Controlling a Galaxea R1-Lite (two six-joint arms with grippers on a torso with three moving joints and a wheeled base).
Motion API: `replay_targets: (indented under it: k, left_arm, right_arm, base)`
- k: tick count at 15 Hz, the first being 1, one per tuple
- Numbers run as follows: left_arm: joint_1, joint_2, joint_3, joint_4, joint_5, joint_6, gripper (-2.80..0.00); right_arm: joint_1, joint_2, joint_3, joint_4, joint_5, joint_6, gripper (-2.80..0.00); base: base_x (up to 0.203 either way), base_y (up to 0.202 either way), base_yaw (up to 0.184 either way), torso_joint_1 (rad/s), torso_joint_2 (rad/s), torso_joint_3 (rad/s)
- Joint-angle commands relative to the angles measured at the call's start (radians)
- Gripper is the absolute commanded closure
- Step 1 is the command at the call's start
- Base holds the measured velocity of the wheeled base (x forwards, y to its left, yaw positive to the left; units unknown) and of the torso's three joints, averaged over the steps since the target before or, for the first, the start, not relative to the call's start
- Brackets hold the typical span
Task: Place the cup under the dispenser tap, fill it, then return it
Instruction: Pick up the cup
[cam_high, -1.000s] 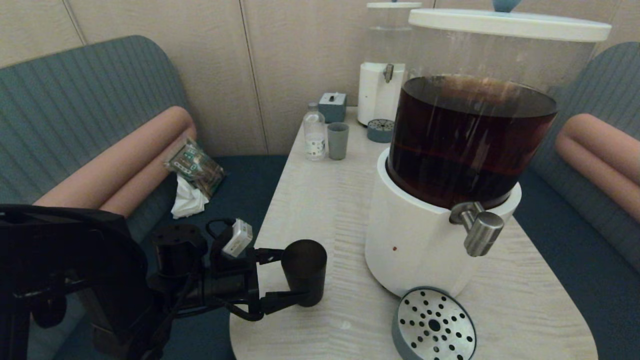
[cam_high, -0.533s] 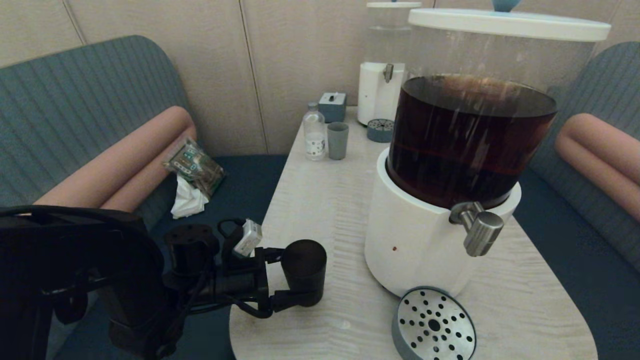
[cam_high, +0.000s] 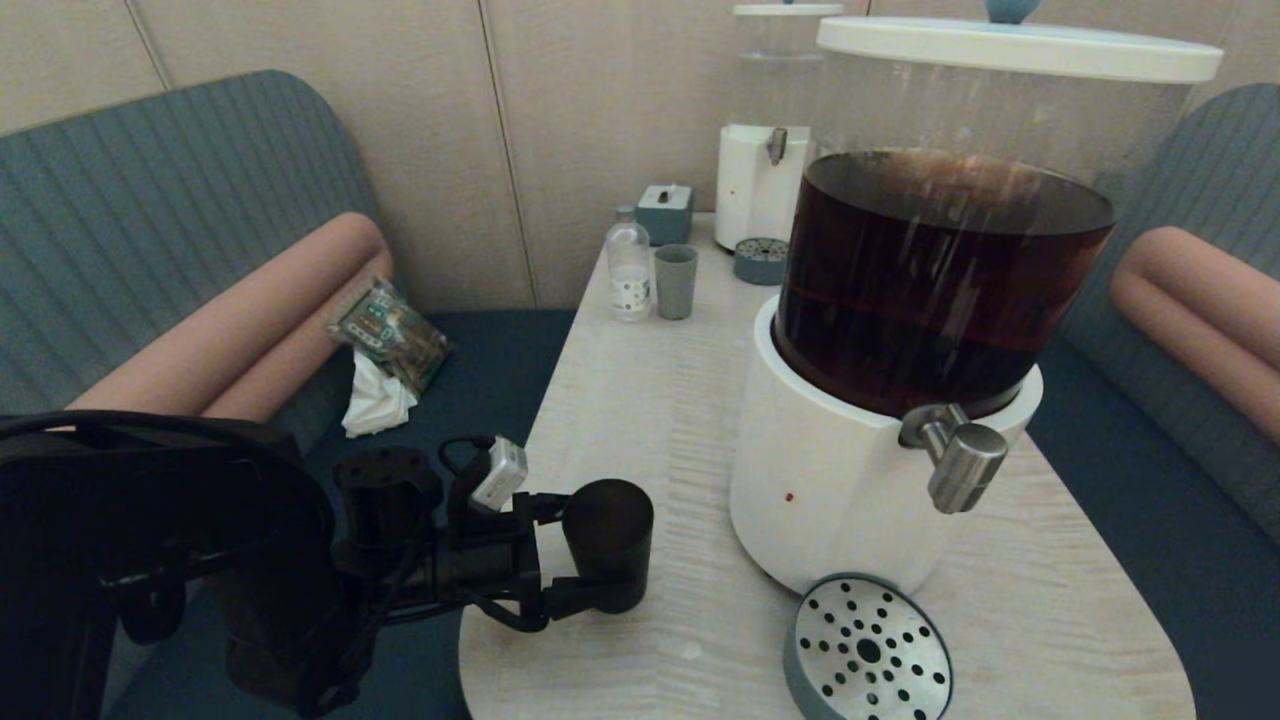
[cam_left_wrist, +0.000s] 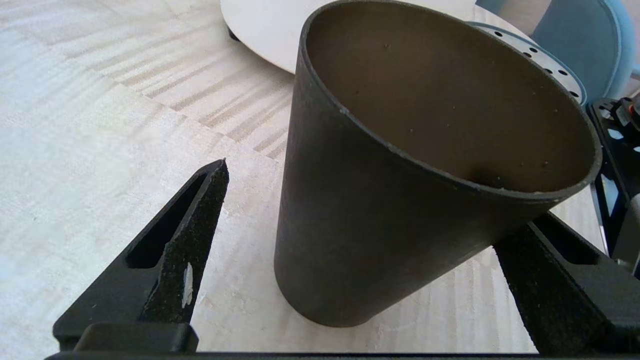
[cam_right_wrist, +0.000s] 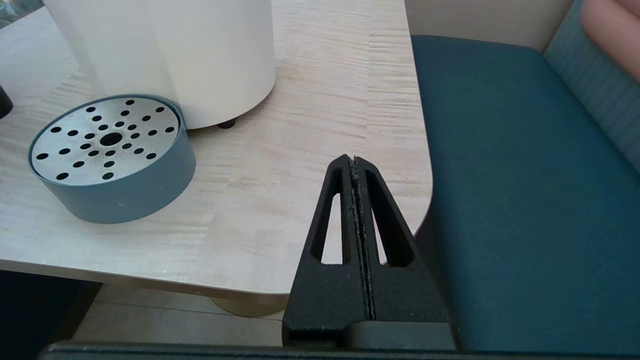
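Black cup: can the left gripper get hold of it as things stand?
Probably yes. The left gripper is open with a finger on each side of the cup, which stands upright on the table; nothing lies between them, though one finger is clearly not touching yet.

The small tapered black cup (cam_left_wrist: 400, 200) has a matt, faintly grainy surface with fine pale nicks along its rim. The left gripper's black plastic fingers (cam_left_wrist: 185, 250) carry rough, gritty pads; the right gripper's black fingers (cam_right_wrist: 345, 220) show the same coarse texture. The pale table top (cam_high: 640, 400) shows a light wood-grain finish, smooth and matt. The big dispenser's white base (cam_high: 830, 500) is smooth, satin plastic; its clear tank (cam_high: 960, 110) is glossy. The short dispenser tap (cam_high: 962, 462) is brushed metal. The round blue-grey drip tray (cam_right_wrist: 125, 195) is matt, topped by a perforated brushed-metal plate (cam_right_wrist: 105, 140). The teal bench seat (cam_right_wrist: 500, 175) is woven cloth.
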Motion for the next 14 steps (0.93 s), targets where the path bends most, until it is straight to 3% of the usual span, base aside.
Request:
replay_targets:
  k: [1,4,5,14]
  left_arm:
    - [0.000,-0.002,-0.001,-0.008,-0.004,-0.001,-2.80]
    - [-0.001,-0.002,-0.001,-0.011,0.010,-0.003,-2.80]
    - [-0.004,-0.002,-0.001,-0.011,0.011,-0.003,0.00]
    - [-0.007,-0.046,0.031,-0.015,0.018,-0.005,0.00]
  right_arm:
    - [0.000,-0.002,0.006,-0.001,0.000,0.000,0.00]
    - [0.000,-0.002,0.006,-0.001,0.000,0.000,0.00]
    - [0.000,-0.002,0.007,-0.001,0.000,0.000,0.00]
    - [0.000,-0.002,0.008,-0.001,0.000,0.000,0.00]
  base:
    - [0.000,0.000,0.000,0.000,0.00,0.000]
    - [0.000,0.000,0.000,0.000,0.00,0.000]
    - [0.000,0.000,0.000,0.000,0.00,0.000]
    - [0.000,0.000,0.000,0.000,0.00,0.000]
